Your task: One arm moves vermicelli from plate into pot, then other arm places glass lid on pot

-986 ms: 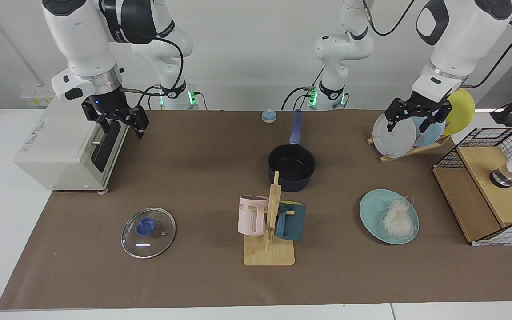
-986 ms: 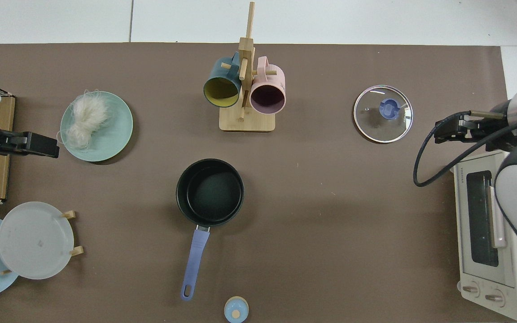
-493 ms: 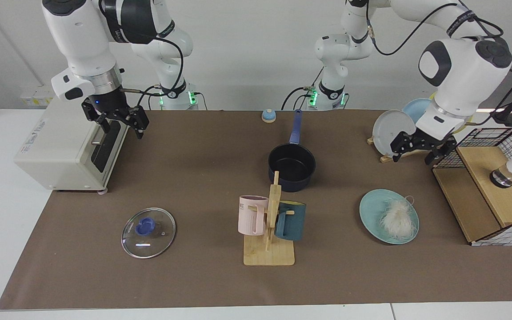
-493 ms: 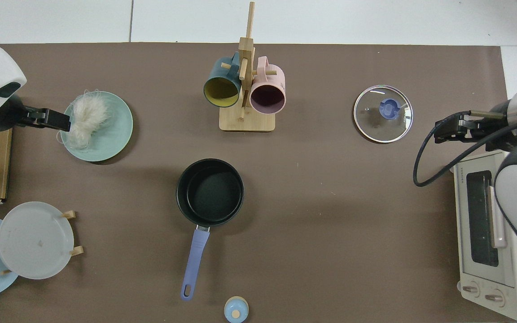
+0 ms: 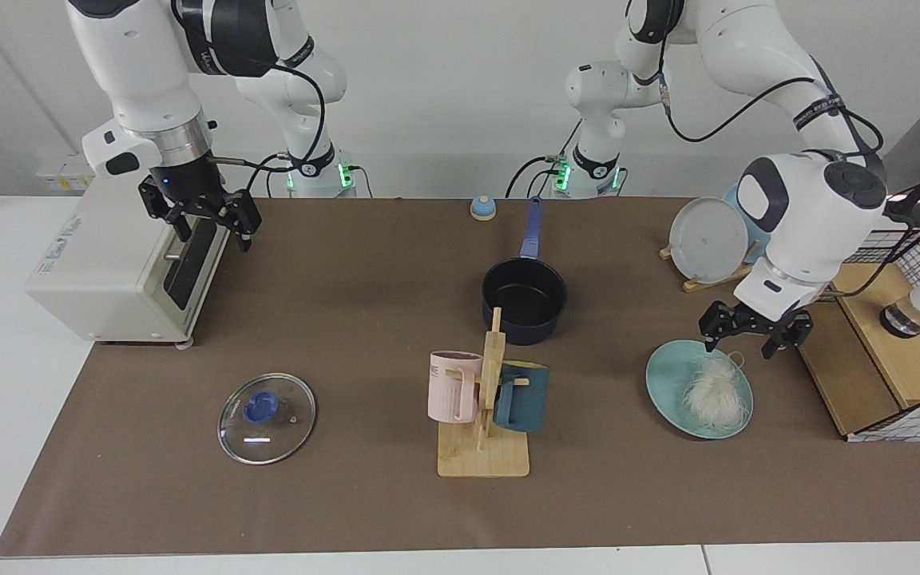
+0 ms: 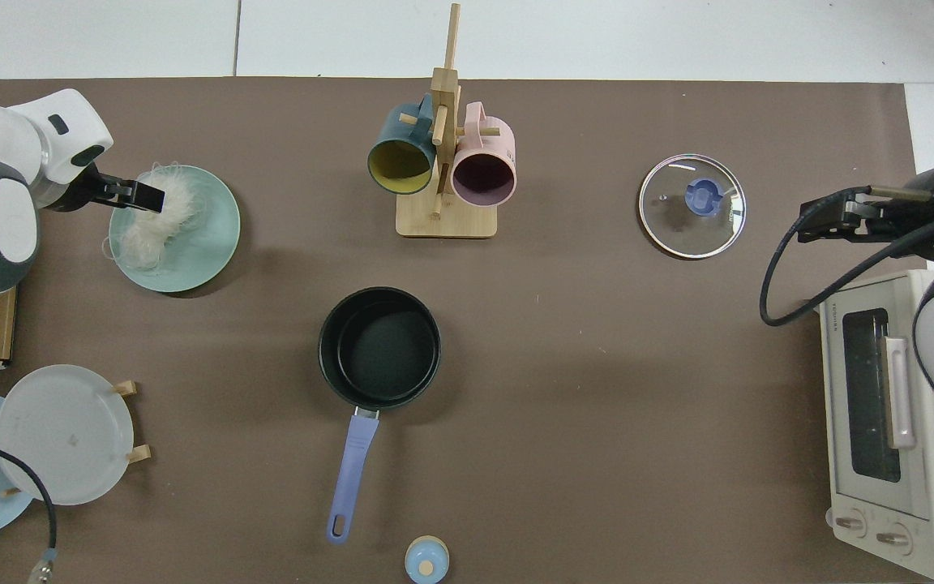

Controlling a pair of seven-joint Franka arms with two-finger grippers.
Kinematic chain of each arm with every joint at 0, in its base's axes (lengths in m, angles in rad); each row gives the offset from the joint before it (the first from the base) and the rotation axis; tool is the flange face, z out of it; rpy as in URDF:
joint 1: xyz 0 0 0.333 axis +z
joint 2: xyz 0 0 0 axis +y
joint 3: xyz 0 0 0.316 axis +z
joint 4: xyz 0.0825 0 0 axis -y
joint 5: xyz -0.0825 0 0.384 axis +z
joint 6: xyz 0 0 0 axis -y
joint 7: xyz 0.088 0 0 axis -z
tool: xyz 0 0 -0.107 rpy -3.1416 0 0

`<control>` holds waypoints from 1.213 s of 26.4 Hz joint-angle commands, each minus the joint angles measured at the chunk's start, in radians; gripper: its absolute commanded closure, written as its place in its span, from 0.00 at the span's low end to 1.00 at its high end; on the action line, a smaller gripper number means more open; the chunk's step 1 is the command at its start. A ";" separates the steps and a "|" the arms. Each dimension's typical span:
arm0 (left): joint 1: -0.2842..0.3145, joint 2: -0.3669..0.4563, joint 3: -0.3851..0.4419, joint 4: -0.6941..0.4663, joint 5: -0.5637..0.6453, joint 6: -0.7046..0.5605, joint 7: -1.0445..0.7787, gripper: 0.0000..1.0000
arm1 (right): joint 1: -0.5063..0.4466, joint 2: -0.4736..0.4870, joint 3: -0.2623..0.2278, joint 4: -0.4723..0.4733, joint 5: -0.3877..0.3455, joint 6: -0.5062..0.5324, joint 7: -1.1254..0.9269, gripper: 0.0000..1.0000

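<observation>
A: Left gripper [image 5: 754, 342] hung right of centre in the facing view, jaws spread, just above the noodles [image 5: 714, 391] on the teal plate [image 5: 672, 375]. Nothing gripped.

B: Spread to straddle the tangle, probably. Pot [image 5: 524, 300]?

A: Centre of the table [image 5: 348, 319], empty, mouth up, ready to receive.

B: Right gripper [image 5: 203, 214]?

A: Upper left, beside the toaster oven [image 5: 101, 271], jaws open, waiting. Glass lid [image 5: 267, 417] lay flat, lower left, knob up for a later grasp.
</observation>
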 commanded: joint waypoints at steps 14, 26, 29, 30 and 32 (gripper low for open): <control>0.006 0.109 -0.001 -0.116 0.083 0.257 0.028 0.00 | -0.014 0.330 0.011 0.352 -0.004 -0.013 -0.048 0.01; 0.005 0.141 0.001 -0.151 0.087 0.327 0.037 0.05 | -0.006 0.562 0.008 0.403 -0.036 0.213 -0.048 0.01; 0.006 0.142 0.001 -0.146 0.100 0.326 0.057 0.68 | -0.003 0.597 0.009 0.398 -0.038 0.260 -0.046 0.01; 0.006 0.142 -0.001 -0.145 0.099 0.324 0.056 0.97 | -0.002 0.599 0.011 0.392 -0.038 0.262 -0.039 0.01; 0.006 0.142 0.001 -0.145 0.097 0.323 0.054 1.00 | -0.009 0.600 0.012 0.377 -0.036 0.263 -0.043 0.01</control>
